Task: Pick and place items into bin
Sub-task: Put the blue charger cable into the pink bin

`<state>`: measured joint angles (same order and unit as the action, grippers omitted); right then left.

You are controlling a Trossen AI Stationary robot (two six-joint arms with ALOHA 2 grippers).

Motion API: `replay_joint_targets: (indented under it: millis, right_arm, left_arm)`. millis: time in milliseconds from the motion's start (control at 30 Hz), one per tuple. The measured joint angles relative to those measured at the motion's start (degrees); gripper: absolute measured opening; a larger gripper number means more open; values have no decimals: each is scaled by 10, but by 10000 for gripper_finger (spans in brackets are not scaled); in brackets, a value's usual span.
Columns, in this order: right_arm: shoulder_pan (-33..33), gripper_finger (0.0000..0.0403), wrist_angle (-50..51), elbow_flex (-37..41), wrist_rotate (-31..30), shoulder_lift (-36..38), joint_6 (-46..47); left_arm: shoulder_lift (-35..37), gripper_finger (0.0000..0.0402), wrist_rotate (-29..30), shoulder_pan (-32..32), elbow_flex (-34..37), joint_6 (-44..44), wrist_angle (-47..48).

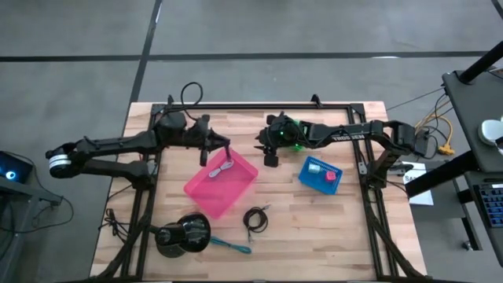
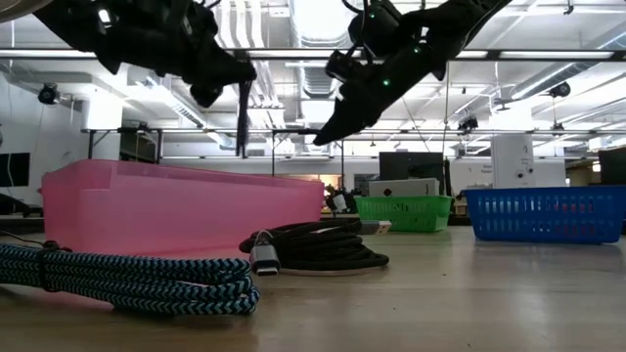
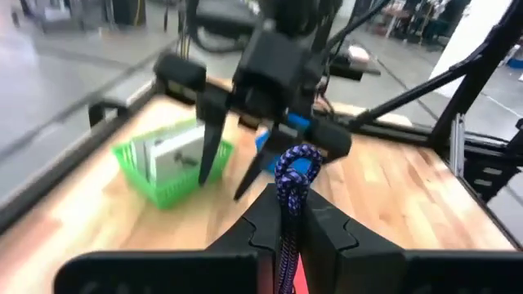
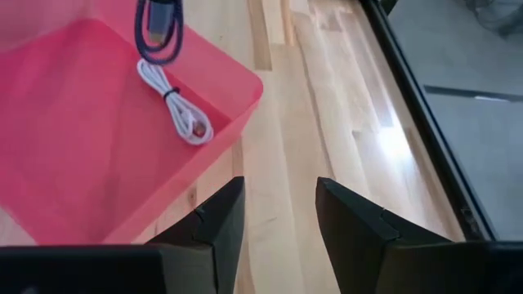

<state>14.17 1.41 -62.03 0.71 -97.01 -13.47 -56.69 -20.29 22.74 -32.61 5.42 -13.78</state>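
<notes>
A purple braided cord (image 3: 292,175) is gripped between the closed fingers of the left hand (image 1: 221,150), which hangs above the upper corner of the translucent pink plastic bin (image 1: 206,195) near the middle of the pale wooden slatted surface (image 1: 314,236). In the right wrist view the cord's lower end dangles over the bin's interior, where a whitish coiled cord (image 4: 176,106) already lies on the floor. The right hand (image 1: 271,157) hovers at about three o'clock from the left hand, apart from it, with its fingers spread and nothing between them.

The step in hand is judged to be the placing of the purple cord: it is held over the bin but not yet released. The next move calls for the left fingers to be opened while the cord hangs inside the bin's walls, so that it does not drape over the rim.

Further items remain on the surface. A black coiled cord (image 1: 255,219) lies at about five o'clock from the bin, and a teal braided cable (image 1: 231,245) lies at about six o'clock, beside a large black round object (image 1: 182,235). A small blue mesh basket (image 1: 320,174) stands at three o'clock from the bin.
</notes>
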Motion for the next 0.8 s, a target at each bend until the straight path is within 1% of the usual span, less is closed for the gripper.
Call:
replay_joint_targets:
  millis: [100,233,400,567,800]
  right_arm:
    - [0,141,6,2,0,0,0]
    - [0,141,14,4,1,0,0]
    - [0,137,14,8,1,0,0]
    - [0,130,14,16,1,0,-1]
    - [0,121,14,35,1,0,-7]
  left_arm:
    - [-1,10,10,0,-12,15,60]
    - [-12,10,47,0,-29,51,144]
    - [-33,10,72,0,-65,75,247]
    - [-68,10,72,0,-84,99,284]
    - [-138,10,68,0,-114,132,354]
